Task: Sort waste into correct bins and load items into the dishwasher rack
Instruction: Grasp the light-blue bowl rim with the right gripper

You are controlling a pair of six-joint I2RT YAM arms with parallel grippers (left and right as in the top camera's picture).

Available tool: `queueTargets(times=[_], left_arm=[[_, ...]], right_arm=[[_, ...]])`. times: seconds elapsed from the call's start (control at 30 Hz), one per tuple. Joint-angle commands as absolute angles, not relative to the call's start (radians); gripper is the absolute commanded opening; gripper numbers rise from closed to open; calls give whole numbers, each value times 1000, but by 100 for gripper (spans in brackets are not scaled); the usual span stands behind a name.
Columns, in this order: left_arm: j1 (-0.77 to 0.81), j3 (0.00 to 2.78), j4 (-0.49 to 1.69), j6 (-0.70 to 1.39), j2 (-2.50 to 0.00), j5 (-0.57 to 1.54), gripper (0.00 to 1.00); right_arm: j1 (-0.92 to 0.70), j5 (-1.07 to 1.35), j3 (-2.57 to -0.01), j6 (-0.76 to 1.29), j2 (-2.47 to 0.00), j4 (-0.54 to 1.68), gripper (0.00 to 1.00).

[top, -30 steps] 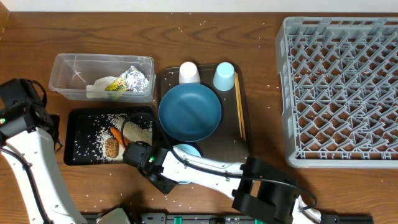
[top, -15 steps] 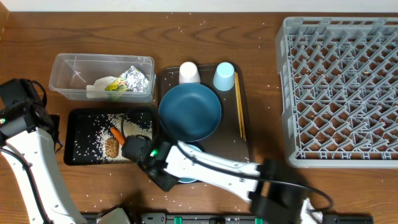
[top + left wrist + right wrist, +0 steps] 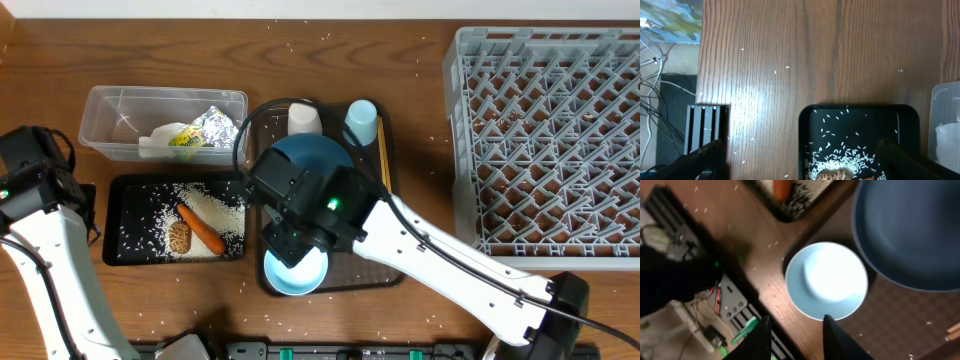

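**Item:** light blue bowl (image 3: 827,280). Round, shallow and smooth-glazed, with a pale blue cast. It has no long axis, so any point on the rim serves.

**Location:** upright at the 6 o'clock end of the brown serving tray (image 3: 890,315), at 6 o'clock from the dark blue plate (image 3: 910,225). Whether the two rims touch cannot be told.

**Right claw** (image 3: 796,325): jaws parted, nothing between them. In its wrist view the bowl lies at 12 o'clock, just past the fingertips. This is by far the nearer arm.

**Left claw** (image 3: 800,150): spread wide and empty, off the 9 o'clock end of the black tray (image 3: 112,222), well apart from the bowl.

**Black tray, contents:** carrot (image 3: 201,229), tapered, matte orange, long axis 10 to 4 o'clock; small brown lump (image 3: 180,236); loose rice grains (image 3: 225,200).

**Dishwasher rack** (image 3: 550,140): grey plastic peg grid on the table's 3 o'clock side.

**Judgement:** a rim grasp on the bowl looks likely next.
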State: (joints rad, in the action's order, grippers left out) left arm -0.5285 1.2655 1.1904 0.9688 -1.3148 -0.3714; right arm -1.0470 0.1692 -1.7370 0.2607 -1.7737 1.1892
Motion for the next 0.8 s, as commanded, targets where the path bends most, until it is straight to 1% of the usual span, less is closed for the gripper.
queueTargets(times=[0.0, 0.17, 0.47, 0.57, 0.77], left_arm=[[-533, 1264, 1196, 974, -1313, -377, 98], [-533, 1264, 1196, 974, -1313, -377, 98], [-533, 1264, 1196, 974, -1313, -377, 98], [-533, 1264, 1196, 974, -1313, -377, 98], [-533, 1264, 1196, 974, -1313, -377, 98]], right_arm=[[-1079, 211, -1691, 228, -1814, 1168, 29], [-1132, 205, -1632, 260, -1914, 1095, 28], [-1180, 176, -1631, 277, -2110, 1056, 25], [-1179, 176, -1631, 284, -2138, 1055, 24], [-1182, 164, -1628, 284, -2149, 1018, 27]])
